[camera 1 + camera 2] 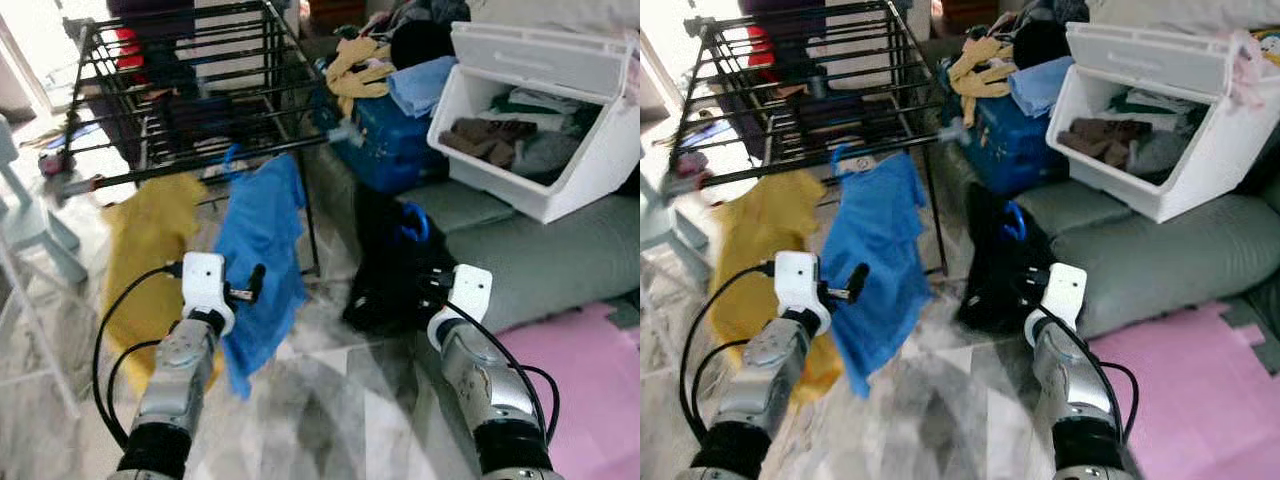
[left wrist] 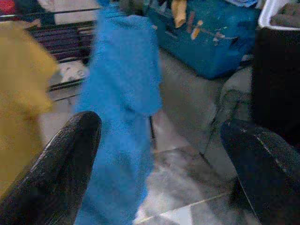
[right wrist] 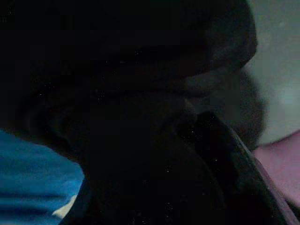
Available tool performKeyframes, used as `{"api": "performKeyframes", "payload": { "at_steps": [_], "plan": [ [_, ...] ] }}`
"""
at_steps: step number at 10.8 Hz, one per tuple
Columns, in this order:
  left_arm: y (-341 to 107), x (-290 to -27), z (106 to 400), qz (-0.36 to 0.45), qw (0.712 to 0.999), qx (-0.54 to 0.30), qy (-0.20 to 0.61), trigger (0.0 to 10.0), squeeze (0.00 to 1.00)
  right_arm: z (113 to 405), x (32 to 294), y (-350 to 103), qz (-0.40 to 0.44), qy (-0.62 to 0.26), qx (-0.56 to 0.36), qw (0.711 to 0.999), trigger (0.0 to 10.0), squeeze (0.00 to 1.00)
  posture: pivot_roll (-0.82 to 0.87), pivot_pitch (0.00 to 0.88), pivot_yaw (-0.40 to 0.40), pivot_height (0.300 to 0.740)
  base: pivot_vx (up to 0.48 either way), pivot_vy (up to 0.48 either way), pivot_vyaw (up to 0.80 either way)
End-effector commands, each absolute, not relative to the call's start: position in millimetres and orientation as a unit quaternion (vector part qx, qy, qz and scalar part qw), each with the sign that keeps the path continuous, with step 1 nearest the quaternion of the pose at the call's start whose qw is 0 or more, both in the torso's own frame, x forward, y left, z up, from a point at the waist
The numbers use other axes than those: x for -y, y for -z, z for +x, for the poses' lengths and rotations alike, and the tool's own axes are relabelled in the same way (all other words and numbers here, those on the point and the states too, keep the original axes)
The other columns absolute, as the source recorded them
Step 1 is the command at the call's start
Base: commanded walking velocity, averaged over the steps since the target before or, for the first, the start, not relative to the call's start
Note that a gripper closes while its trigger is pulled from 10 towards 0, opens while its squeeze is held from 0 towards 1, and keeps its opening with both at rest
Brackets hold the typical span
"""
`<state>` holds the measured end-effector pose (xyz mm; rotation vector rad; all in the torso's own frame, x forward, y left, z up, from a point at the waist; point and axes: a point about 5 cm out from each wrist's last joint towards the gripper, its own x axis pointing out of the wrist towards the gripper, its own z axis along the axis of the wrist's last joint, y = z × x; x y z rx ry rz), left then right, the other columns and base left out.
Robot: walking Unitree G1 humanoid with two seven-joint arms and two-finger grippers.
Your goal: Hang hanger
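Left tool (image 1: 247,285) spread wide, empty, facing the blue shirt (image 1: 262,250), whose blue hanger (image 1: 232,160) hooks the rack (image 1: 190,100) rail up ahead. Right tool (image 1: 420,285) is buried against a black garment (image 1: 385,270) with its own blue hanger (image 1: 415,222); I cannot tell its spread. Rail runs crosswise, with open bar beside the shirt toward the sofa (image 1: 540,250).

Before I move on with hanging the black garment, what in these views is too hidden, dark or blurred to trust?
- Right gripper: in the eye views it sits against the black garment; fingers unreadable.
- Right wrist view: almost wholly dark; grasp unclear.
- Blue hanger: just a loop shows above the dark cloth.
- Left wrist view: motion-blurred; blue shirt lacks detail.
- Drying rack: far end cut off by the top edge.
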<state>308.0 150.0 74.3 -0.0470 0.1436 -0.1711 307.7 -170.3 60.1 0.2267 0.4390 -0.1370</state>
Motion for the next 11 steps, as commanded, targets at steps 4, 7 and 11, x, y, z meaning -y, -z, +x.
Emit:
{"api": "performKeyframes", "payload": {
  "at_steps": [4, 7, 11],
  "plan": [
    [-71, -148, 307, -0.040, 0.991, -0.093, 0.090, 10.0, 0.00, 312, 172, -64, 0.113, 0.069, -0.206, 0.969, 10.0, 0.00, -0.13, 0.000, 0.033, 0.740, 0.181, 0.391, 0.00],
    [-71, -148, 307, -0.028, 0.991, -0.093, 0.091, 10.0, 0.00, 311, 171, -62, 0.114, 0.067, -0.211, 0.968, 10.0, 0.00, -0.13, 0.000, 0.032, 0.740, 0.000, 0.476, 0.00],
    [-75, -156, 295, 0.005, 0.995, -0.068, 0.068, 10.0, 0.00, 311, 176, -62, 0.108, 0.071, -0.203, 0.971, 10.0, 0.00, -0.12, 0.000, 0.046, 0.740, 0.000, 0.000, 0.00]
  ]
}}
